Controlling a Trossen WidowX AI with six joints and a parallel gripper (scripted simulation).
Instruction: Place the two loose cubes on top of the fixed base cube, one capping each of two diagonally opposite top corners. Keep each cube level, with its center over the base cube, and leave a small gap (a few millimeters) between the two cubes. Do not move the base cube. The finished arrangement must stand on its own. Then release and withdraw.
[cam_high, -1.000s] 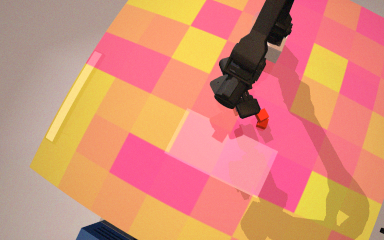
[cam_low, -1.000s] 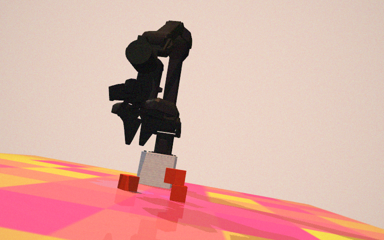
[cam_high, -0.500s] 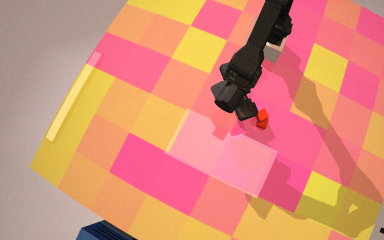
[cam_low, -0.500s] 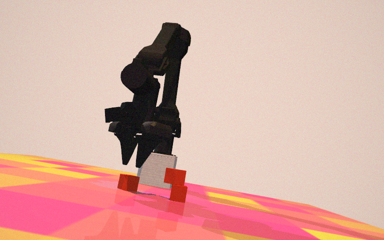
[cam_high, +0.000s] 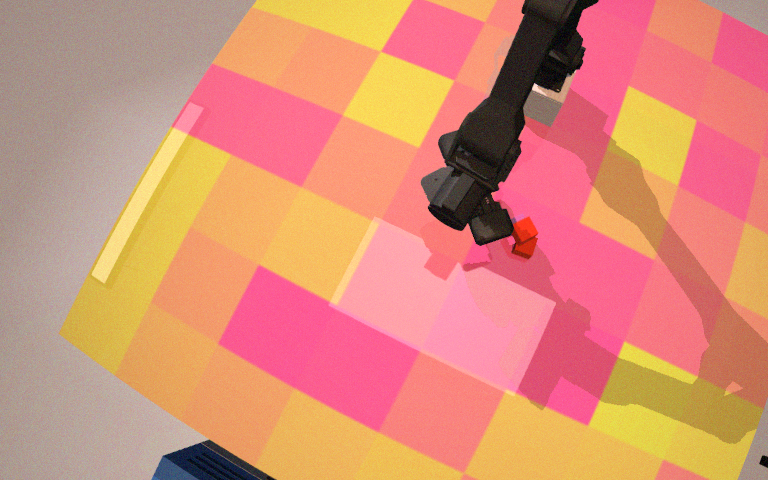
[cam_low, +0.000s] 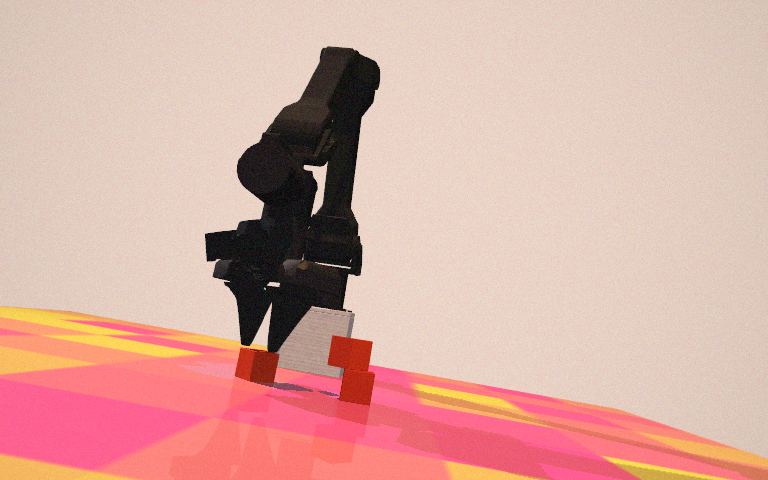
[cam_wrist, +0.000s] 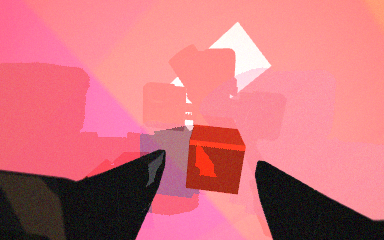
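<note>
The base cube (cam_high: 523, 249) (cam_low: 357, 388) stands on the mat, a red cube. One loose red cube (cam_high: 525, 227) (cam_low: 349, 352) rests on top of it, offset to the left in the exterior view, and looks level. The other loose red cube (cam_low: 262, 366) (cam_wrist: 215, 168) sits on the mat apart from them, to the left in the exterior view; the arm hides it in the top view. My gripper (cam_low: 259, 347) (cam_wrist: 210, 162) is open and empty, pointing down with its fingertips just above this cube. In the wrist view the cube appears between the fingers, roughly centred.
The arm's pale base block (cam_high: 542, 107) (cam_low: 318, 339) stands behind the cubes in the exterior view. A pale bar-shaped patch (cam_high: 147, 192) lies near the mat's left edge in the top view. A blue object (cam_high: 192, 464) is beyond the mat's lower edge.
</note>
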